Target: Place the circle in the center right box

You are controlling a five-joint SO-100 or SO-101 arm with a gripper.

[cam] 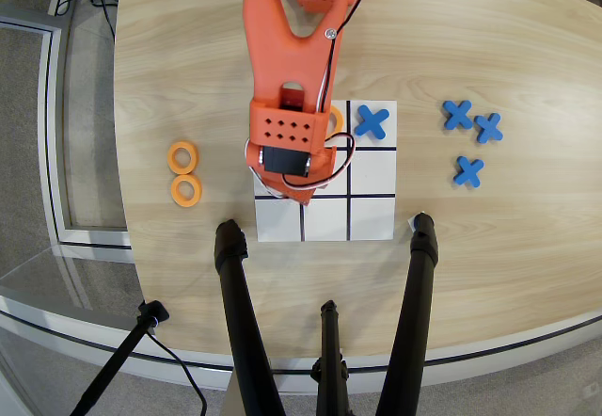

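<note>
Mostly hidden under the orange arm [287, 58]: the center right box [266, 184], a white black-edged cell at the board's picture-left side, middle row. Circle not discernible there.

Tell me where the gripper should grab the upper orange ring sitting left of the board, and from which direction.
Come straight down on the upper orange ring: it lies flat on the table. Probably pinch across one band, one finger in the hole, choosing its upper or left side, because the lower ring touches its bottom edge.
</note>
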